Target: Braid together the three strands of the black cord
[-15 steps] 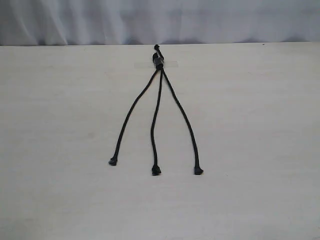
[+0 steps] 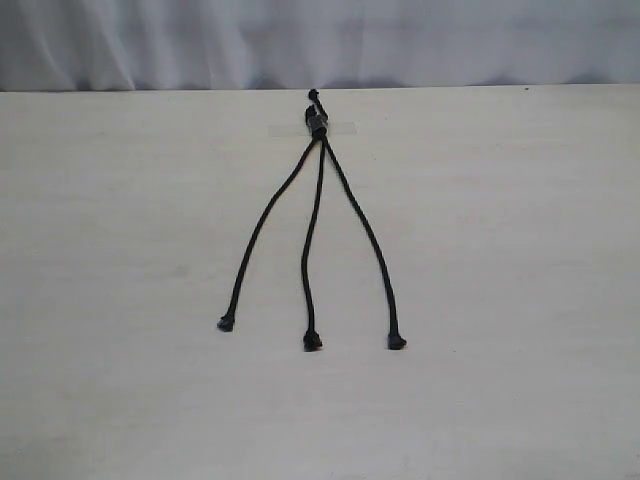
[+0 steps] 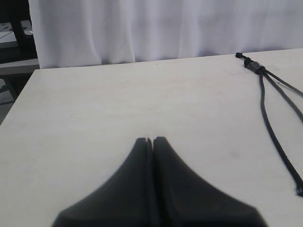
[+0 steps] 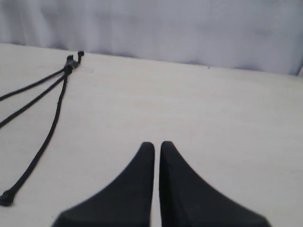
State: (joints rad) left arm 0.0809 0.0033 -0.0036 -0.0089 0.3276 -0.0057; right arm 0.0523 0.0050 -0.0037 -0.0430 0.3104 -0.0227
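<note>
The black cord lies flat on the pale table [image 2: 500, 280], its bound end with a small clamp [image 2: 318, 125] at the far edge. The three strands fan toward the near side, uncrossed: left strand [image 2: 262, 230], middle strand [image 2: 312, 240], right strand [image 2: 365, 235], each ending in a knobby tip. Neither gripper shows in the exterior view. My left gripper [image 3: 152, 139] is shut on nothing, well off to the side of the clamp [image 3: 253, 66]. My right gripper [image 4: 157, 144] is shut and empty too, with only a hairline slit between its fingers, away from the nearest strand [image 4: 47, 137].
A strip of clear tape [image 2: 340, 128] holds the clamp end to the table. A white curtain [image 2: 320, 40] hangs behind the table's far edge. In the left wrist view, dark furniture [image 3: 14, 42] stands beyond the table's corner.
</note>
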